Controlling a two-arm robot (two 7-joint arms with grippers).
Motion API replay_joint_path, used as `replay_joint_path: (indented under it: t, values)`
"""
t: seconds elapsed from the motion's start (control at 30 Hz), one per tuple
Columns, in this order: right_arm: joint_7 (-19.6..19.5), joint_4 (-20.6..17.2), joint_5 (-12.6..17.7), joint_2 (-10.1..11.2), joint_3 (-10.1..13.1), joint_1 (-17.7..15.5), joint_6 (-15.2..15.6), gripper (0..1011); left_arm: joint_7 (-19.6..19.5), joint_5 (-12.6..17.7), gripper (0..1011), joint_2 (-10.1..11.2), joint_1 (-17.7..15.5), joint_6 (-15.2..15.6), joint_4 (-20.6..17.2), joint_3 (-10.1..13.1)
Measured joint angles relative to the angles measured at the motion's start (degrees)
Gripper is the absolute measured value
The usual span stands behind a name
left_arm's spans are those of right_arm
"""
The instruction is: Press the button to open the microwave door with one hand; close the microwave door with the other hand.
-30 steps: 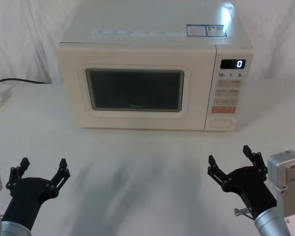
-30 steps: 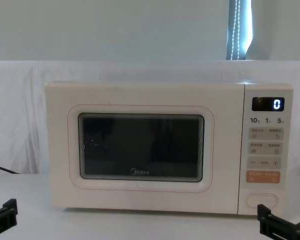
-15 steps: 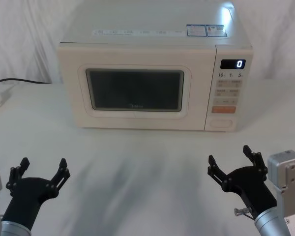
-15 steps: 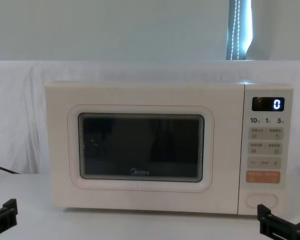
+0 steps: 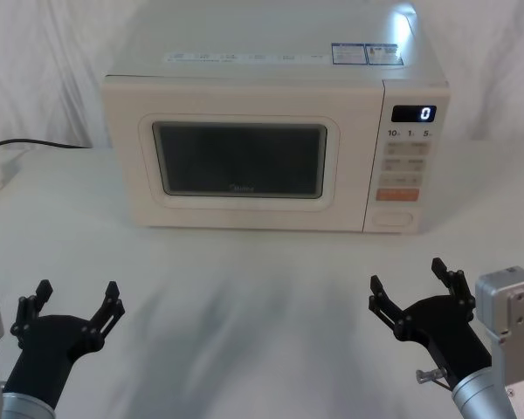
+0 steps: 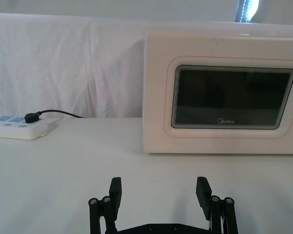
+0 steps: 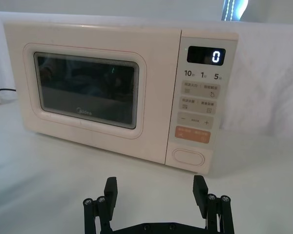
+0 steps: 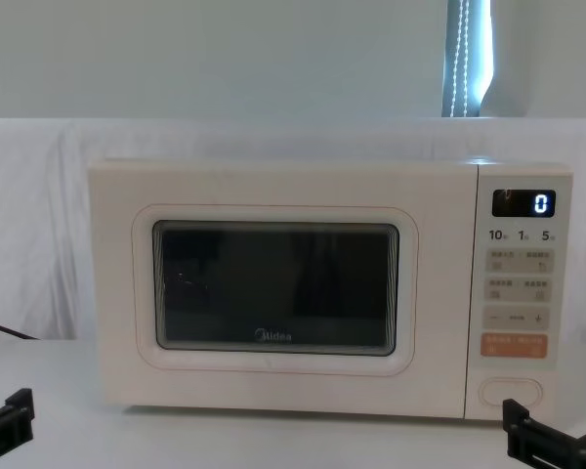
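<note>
Hovering near table (image 5: 244, 279) front edge: left gripper (image 5: 67, 307), right gripper (image 5: 417, 285), well short of microwave (image 5: 244, 131).

Left arm: low at my near left, forearm angled up and forward.
Left gripper (image 5: 73, 304): my fingers spread wide, holding nothing, tips pointing forward.
Right arm: low at my near right, silver wrist showing.
Right gripper (image 5: 414, 284): my fingers (image 7: 111, 187) spread wide too, holding nothing, tips pointing forward.

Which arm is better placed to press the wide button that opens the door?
The right. The button sits low on the microwave panel's right end, ahead of the right gripper; the left gripper faces the door's far side.
</note>
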Motion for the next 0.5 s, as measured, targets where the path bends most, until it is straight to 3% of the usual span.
replay_joint_path:
  t: [0.5]
  values:
    - [0.00,0.00,0.00,0.00,0.00,0.00,0.00,1002,0.00,0.00,1001,0.00,0.00,0.00,0.00,0.00]
